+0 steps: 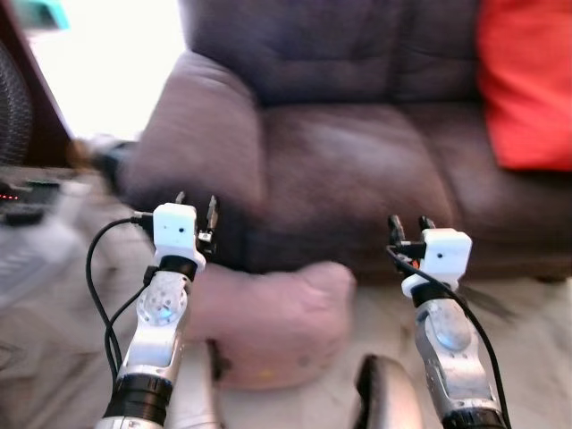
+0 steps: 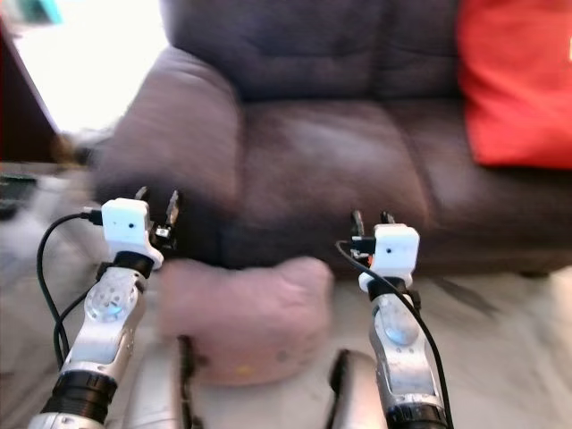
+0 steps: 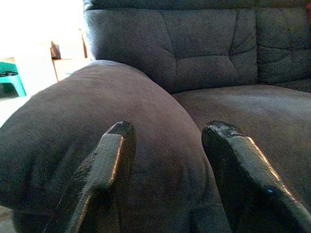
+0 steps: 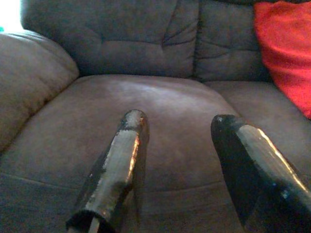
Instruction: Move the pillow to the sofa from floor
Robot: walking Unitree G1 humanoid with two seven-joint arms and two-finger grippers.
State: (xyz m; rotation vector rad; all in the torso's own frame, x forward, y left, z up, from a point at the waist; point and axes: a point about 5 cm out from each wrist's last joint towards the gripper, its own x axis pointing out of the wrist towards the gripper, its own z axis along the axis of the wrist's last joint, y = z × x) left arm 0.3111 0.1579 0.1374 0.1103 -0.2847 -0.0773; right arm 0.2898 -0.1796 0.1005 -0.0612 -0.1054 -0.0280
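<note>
Both silver arms are raised in front of the robot, forearms angled up and forward toward the dark grey sofa (image 1: 357, 170). The left gripper (image 1: 197, 207) is held up level with the front of the sofa's rounded armrest (image 3: 97, 145); in the left wrist view its two black fingers (image 3: 104, 170) stand apart with nothing between them, pointing over that armrest. The right gripper (image 1: 410, 223) is held at about the same height before the sofa's front edge; in the right wrist view its two fingers (image 4: 119, 165) are also spread and empty, pointing at the seat cushion (image 4: 146, 121).

One pale pink pillow (image 1: 268, 317) lies on the light floor (image 1: 527, 349), against the base of the sofa and between the two arms, lower than both grippers. Neither gripper touches it.

One red cushion (image 1: 527, 80) leans against the backrest at the sofa's right end. The head views are blurred.
</note>
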